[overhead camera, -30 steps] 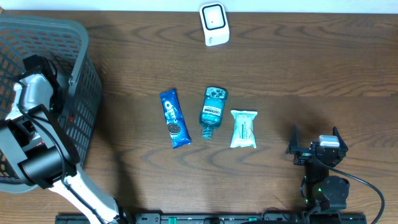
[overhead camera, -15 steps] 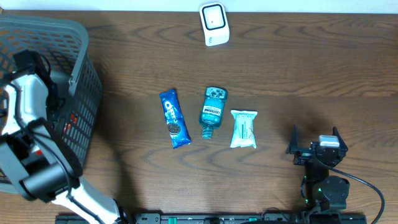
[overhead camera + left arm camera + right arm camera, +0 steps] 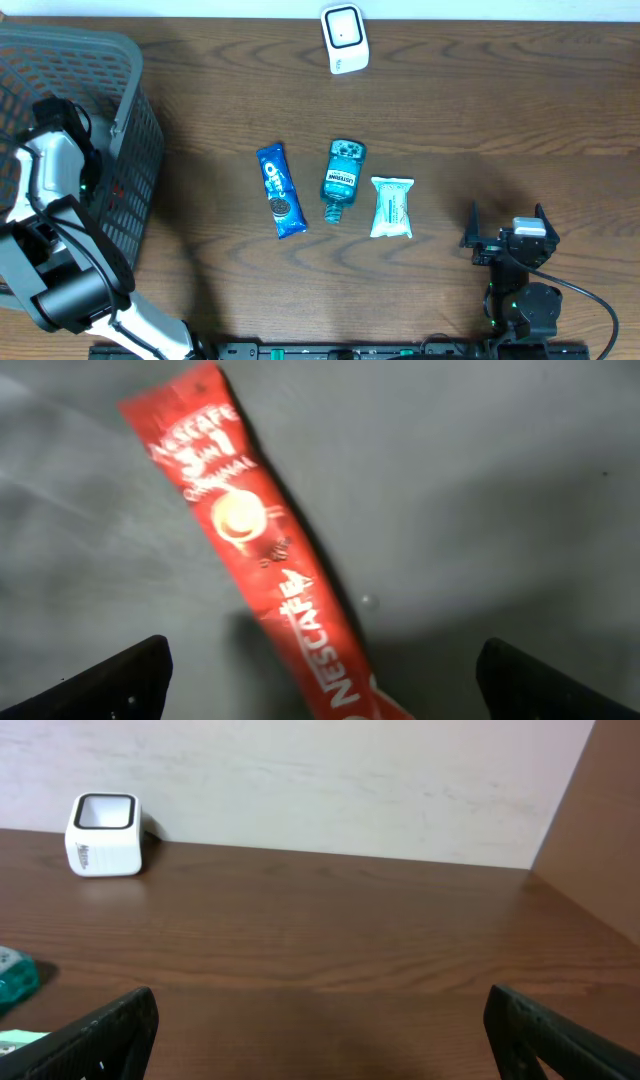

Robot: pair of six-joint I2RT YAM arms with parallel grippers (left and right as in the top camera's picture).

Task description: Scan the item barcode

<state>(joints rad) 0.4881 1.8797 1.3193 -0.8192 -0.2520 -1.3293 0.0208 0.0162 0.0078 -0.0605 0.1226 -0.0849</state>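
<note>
A red Nescafe 3-in-1 sachet (image 3: 262, 560) lies slantwise on the grey floor of the basket (image 3: 132, 75). My left gripper (image 3: 322, 668) hangs open just above the sachet's near end, one finger on either side and neither touching it. In the overhead view the left gripper (image 3: 58, 112) is reaching down into the basket at the far left. The white barcode scanner (image 3: 344, 38) stands at the table's back edge and shows again as the scanner (image 3: 103, 834) in the right wrist view. My right gripper (image 3: 506, 220) rests open at the front right with nothing in it.
In the middle of the table a blue Oreo pack (image 3: 280, 190), a teal Listerine bottle (image 3: 341, 178) and a pale wipes pack (image 3: 391, 207) lie side by side. The basket's tall mesh walls surround the left arm.
The left arm rose slightly and shifted a little sideways inside the basket. The right arm and the table items have not moved.
</note>
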